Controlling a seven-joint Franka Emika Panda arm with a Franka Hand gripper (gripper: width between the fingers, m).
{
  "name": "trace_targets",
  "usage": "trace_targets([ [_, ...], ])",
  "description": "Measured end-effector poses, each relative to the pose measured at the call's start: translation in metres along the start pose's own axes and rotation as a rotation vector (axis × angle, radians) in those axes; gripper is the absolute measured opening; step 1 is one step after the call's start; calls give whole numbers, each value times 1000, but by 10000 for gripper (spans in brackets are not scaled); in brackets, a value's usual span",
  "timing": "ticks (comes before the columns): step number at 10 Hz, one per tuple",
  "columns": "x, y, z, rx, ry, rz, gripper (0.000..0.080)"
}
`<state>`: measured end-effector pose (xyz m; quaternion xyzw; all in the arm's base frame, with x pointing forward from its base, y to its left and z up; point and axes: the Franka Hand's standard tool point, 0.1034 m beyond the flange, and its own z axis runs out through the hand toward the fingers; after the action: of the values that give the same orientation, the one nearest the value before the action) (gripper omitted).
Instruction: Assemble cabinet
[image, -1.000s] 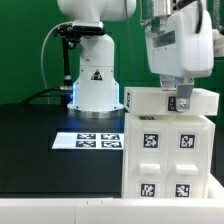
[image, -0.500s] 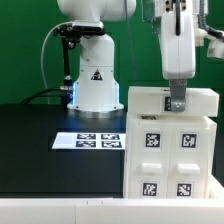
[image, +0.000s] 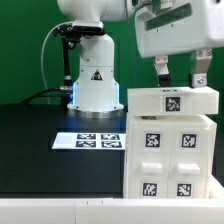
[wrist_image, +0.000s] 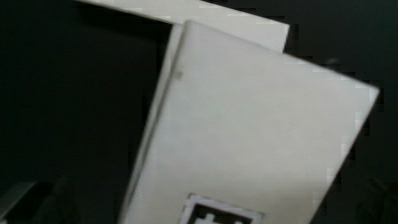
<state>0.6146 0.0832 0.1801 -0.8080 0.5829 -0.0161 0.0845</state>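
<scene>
1. The cabinet (image: 168, 145) stands upright on the black desk (image: 40, 150), at the exterior view's right, close to the camera
2. Its front shows two door panels with protruding handles, each bearing two black-and-white square tags
3. A flat white top piece with tags on its front and top lies across the cabinet's upper edge
4. The claw (image: 178, 74) hangs just above that top piece, released, its two fingers (image: 160, 70) spread wide and clear of the plastic, with nothing between them
5. The marker board (image: 90, 141) lies flat on the desk between the cabinet and the white robot base (image: 95, 85)
6. The wrist view shows a white panel edge (wrist_image: 249, 140) slanting against a dark background, a tag partly visible at its end
</scene>
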Motion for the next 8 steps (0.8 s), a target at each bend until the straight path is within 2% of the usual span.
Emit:
trace_targets([
  [2, 1, 1, 1, -3, 1, -107, 797],
  [4, 4, -2, -2, 3, 2, -420, 797],
  [5, 3, -5, -7, 0, -3, -583, 797],
  [6, -1, -8, -11, -17, -4, -718, 797],
  [8, 0, -8, -11, -24, -3, -876, 797],
])
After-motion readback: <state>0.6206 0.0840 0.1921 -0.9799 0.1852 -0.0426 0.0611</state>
